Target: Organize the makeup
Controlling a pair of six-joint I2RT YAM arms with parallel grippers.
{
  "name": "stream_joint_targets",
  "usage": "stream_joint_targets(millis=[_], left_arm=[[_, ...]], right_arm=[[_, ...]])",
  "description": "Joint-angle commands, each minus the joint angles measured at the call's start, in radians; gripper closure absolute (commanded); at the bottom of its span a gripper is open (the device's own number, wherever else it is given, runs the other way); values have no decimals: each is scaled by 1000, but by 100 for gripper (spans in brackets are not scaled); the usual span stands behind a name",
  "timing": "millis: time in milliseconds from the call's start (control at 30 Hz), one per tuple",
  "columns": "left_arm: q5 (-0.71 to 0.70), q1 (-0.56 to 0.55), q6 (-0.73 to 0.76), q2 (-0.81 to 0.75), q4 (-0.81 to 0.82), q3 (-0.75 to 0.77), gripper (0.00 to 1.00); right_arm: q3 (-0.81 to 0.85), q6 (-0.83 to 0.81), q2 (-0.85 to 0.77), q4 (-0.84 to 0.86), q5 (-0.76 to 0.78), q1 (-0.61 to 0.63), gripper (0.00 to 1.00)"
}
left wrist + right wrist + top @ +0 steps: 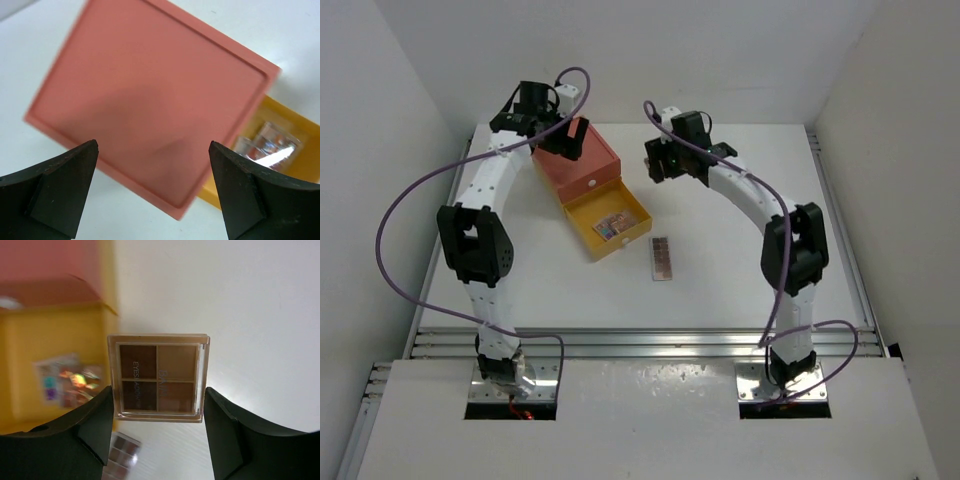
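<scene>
My right gripper (158,391) is shut on a square four-pan brown eyeshadow palette (158,365) and holds it in the air beside the open yellow drawer (55,340). In the top view this gripper (658,166) hangs right of the box. A multicoloured palette (612,226) lies in the drawer; it also shows in the right wrist view (70,382) and the left wrist view (270,145). A long pinkish palette (662,258) lies on the table, also in the right wrist view (122,456). My left gripper (152,147) is open and empty above the orange box top (155,95). No brushes or pencils show.
The orange box (582,160) stands at the back centre-left with its yellow drawer (588,212) pulled out toward the front right. White walls close the table on three sides. A metal rail (640,340) runs along the near edge.
</scene>
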Motion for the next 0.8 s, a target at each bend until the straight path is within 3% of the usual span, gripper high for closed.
stream_joint_targets(millis=[0,167,433,600,767], left_arm=[[-100,25,-42,-43,114,-12,1],[-148,25,-53,11,126,-12,1],[-168,25,-55,10,181,-137,1],[-168,25,-55,10,190,-179,1],[-159,25,-55,10,190,-188,1]], right_arm=[[-17,38,-86,123,-14,112,87],[0,120,-8,149,-62,220,87],[-46,259,77,241,-59,284,87],[-9,254,158,284,-24,303,83],[94,215,245,299,21,300,72]])
